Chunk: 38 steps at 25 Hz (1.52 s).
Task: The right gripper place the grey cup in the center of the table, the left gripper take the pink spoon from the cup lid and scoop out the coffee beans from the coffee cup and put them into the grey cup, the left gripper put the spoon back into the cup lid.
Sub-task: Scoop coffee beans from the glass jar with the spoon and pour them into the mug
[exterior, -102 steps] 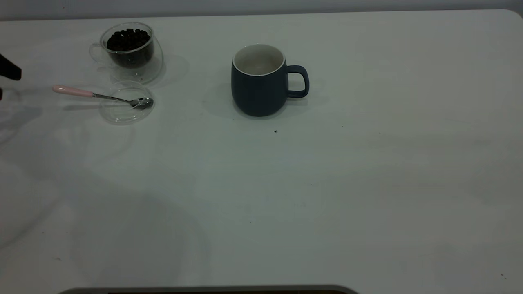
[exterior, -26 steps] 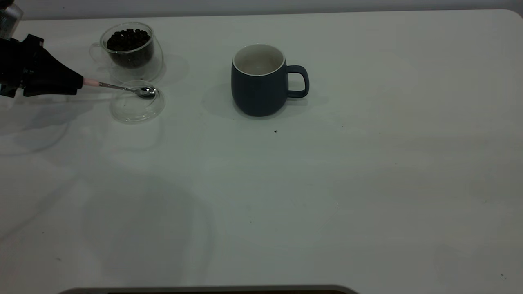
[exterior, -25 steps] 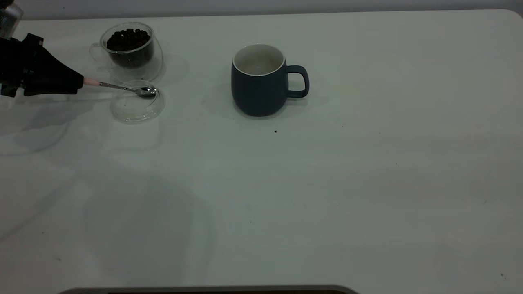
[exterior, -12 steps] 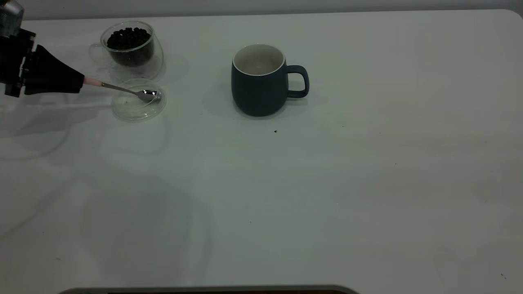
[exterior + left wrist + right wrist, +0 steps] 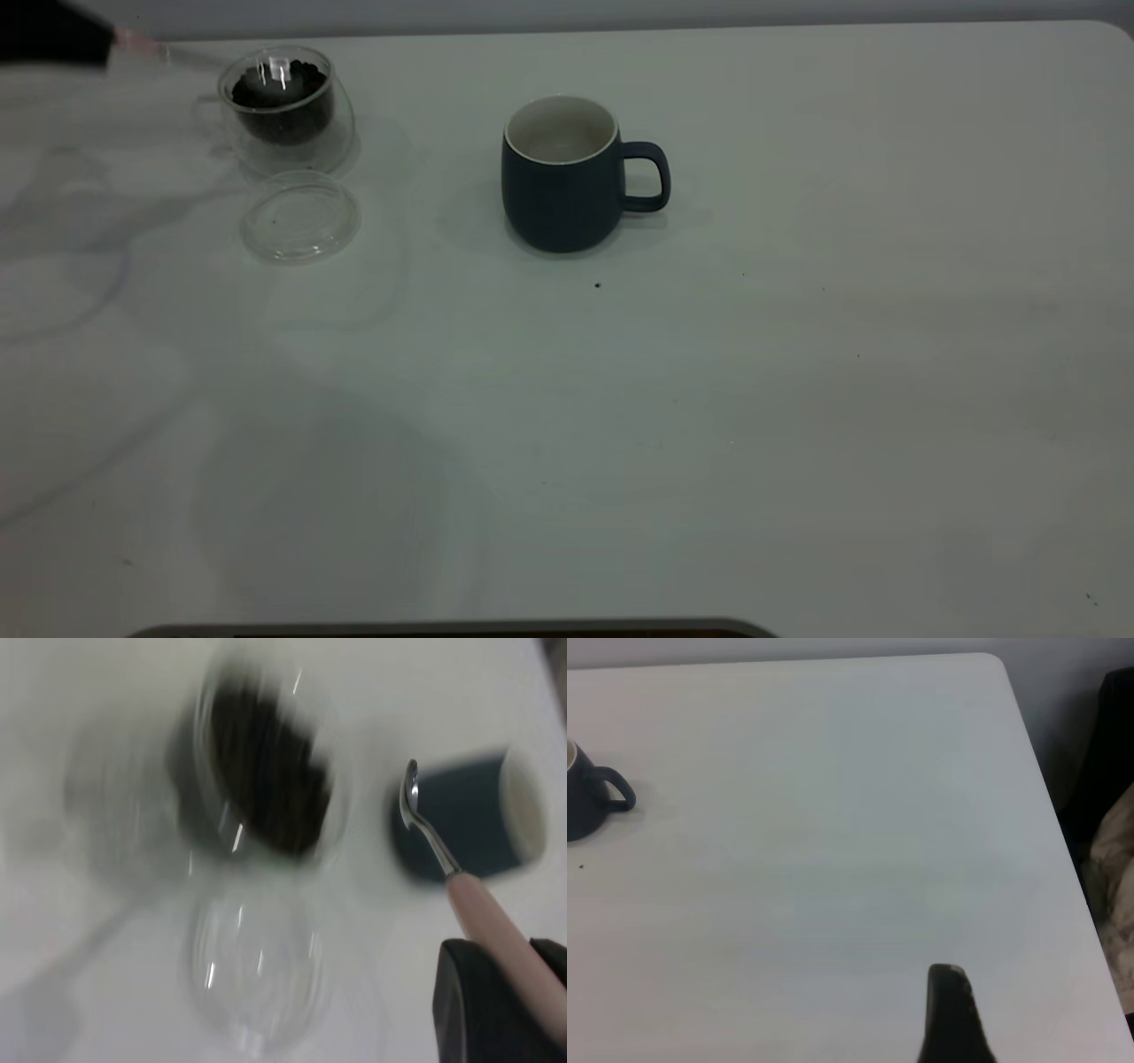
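The surface (image 5: 797, 399) nearest the exterior camera is bare white with a few tiny dark specks, one of them just in front of the grey cup (image 5: 563, 177). Taking that grey cup as the landmark: it stands upright about midway across the surface and toward the far side, its white inside showing and its loop handle turned to the exterior view's right.

Well to the left of the grey cup, and a little nearer the camera than its rim, the cup lid (image 5: 299, 217) lies flat on the surface with nothing resting in it. Just behind the lid, farther back and still well left of the grey cup, stands the coffee cup (image 5: 283, 111), upright, with the dark coffee beans (image 5: 282, 93) heaped inside.

Farther left again, at the far corner of the exterior view, the left hand (image 5: 53, 35) shows only as a black blurred end. The left wrist view shows it pinching the pale handle of the pink spoon (image 5: 447, 873). The spoon is lifted clear of the lid, and in the exterior view its blurred metal bowl hangs over the mouth of the coffee cup.

Of the right hand (image 5: 950, 1014) only one dark fingertip shows in the right wrist view, over bare surface well to the right of the grey cup; I cannot tell whether it is spread or pressed together.
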Tool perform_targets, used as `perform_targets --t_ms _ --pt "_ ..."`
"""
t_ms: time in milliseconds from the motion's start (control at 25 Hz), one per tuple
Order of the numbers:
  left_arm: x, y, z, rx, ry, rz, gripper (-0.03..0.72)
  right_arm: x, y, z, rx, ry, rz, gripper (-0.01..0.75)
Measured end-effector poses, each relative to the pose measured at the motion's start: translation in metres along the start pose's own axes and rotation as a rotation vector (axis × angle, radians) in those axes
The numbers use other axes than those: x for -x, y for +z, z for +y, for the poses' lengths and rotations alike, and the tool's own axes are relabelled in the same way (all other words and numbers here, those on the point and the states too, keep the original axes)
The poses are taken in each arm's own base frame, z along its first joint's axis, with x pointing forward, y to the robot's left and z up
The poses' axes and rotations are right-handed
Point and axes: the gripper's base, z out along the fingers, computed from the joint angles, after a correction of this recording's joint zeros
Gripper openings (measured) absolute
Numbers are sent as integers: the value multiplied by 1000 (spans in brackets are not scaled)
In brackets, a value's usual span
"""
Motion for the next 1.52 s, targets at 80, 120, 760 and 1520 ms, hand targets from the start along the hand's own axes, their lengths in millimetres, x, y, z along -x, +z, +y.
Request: perform_targets --t_ms 80,120,760,1520 --pt "15 -6 -6 -10 4 -63 138 0 0 0 0 0 0 534" --pt "20 -8 -8 -10 1 -77 138 0 0 0 0 0 0 534" --pt "-17 23 42 45 -225 -16 138 0 0 0 0 0 3 534" --pt "-22 30 51 58 -334 -28 138 0 0 0 0 0 3 534"
